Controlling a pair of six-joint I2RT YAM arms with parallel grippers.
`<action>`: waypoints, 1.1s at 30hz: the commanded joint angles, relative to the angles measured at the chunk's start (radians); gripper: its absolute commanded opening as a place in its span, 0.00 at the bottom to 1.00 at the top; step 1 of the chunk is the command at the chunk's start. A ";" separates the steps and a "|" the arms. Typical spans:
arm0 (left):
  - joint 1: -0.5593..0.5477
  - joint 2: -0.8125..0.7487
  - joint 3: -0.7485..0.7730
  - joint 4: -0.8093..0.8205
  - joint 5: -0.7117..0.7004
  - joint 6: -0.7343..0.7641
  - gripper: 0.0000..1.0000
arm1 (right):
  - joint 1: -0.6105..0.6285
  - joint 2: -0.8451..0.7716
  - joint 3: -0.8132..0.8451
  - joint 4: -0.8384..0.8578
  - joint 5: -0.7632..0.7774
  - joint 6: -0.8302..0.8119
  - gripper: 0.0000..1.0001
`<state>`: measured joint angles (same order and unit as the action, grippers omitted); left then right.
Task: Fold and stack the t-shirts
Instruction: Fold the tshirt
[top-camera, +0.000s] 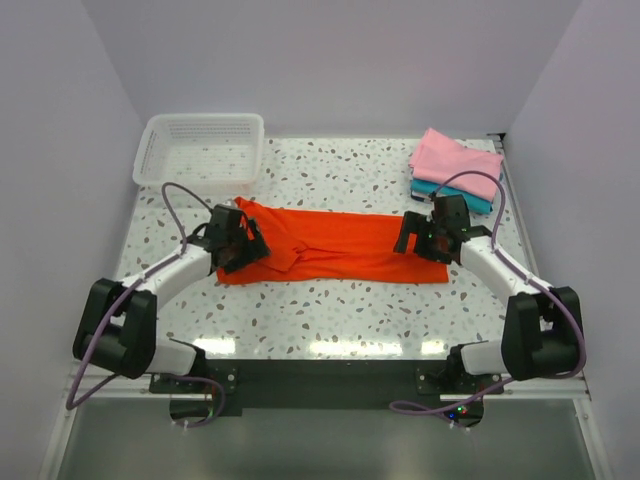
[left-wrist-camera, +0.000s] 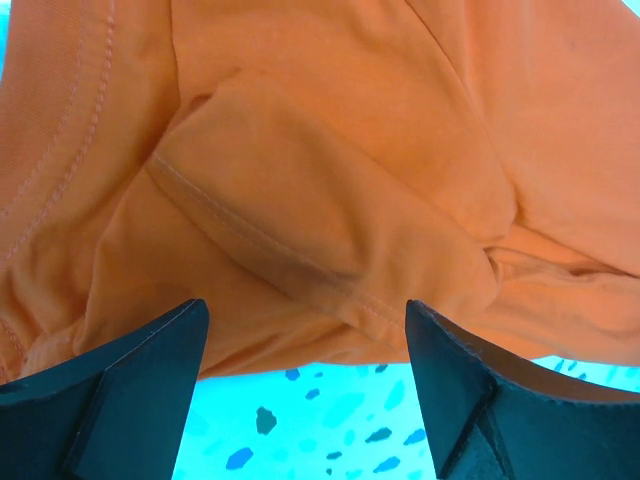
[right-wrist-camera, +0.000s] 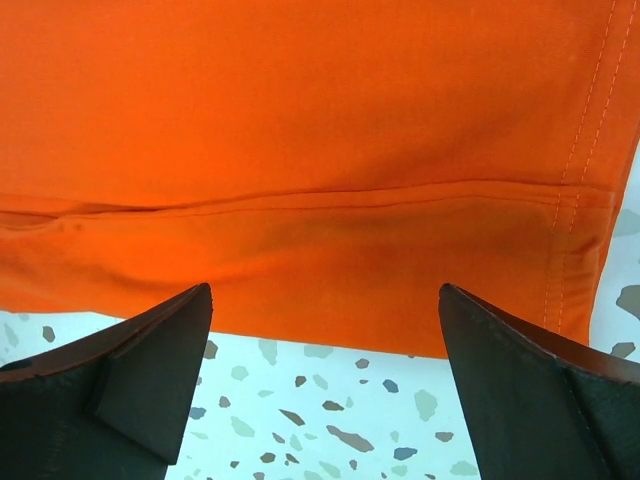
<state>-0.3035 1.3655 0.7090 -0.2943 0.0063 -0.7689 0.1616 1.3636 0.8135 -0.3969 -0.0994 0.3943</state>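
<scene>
Shirt (top-camera: 335, 245) lying stretched across table (top-camera: 330, 310) centre. I'm hovering left claw (left-wrist-camera: 305, 310), right claw (right-wrist-camera: 325, 290) at its ends, both gaping, gripping nothing. Reckon pinching both layers evenly matters.

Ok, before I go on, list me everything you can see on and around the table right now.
orange-red t-shirt: one, orange-red, lying as a long strip across the middle of the table
pink t-shirt: one, light pink, folded, far right corner, on top of the teal one
teal t-shirt: one, teal, folded, under the pink one
basket: one, white mesh, far left corner, nothing visible inside
table: one, white with dark speckles
left arm: one, white and black, reaching to the orange-red shirt's left end
right arm: one, white and black, reaching to its right end
left fingers: two, black, open
right fingers: two, black, open
</scene>
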 joint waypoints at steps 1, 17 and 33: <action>0.000 0.047 0.066 0.040 -0.069 0.002 0.80 | -0.004 -0.014 0.018 -0.017 -0.008 -0.031 0.99; 0.006 0.155 0.152 0.047 -0.103 0.025 0.39 | -0.002 -0.018 0.033 -0.075 0.066 -0.055 0.99; 0.006 0.216 0.239 0.044 -0.065 0.043 0.00 | -0.002 -0.034 0.041 -0.108 0.084 -0.072 0.99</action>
<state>-0.3023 1.5673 0.8825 -0.2729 -0.0624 -0.7441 0.1616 1.3609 0.8150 -0.4881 -0.0353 0.3450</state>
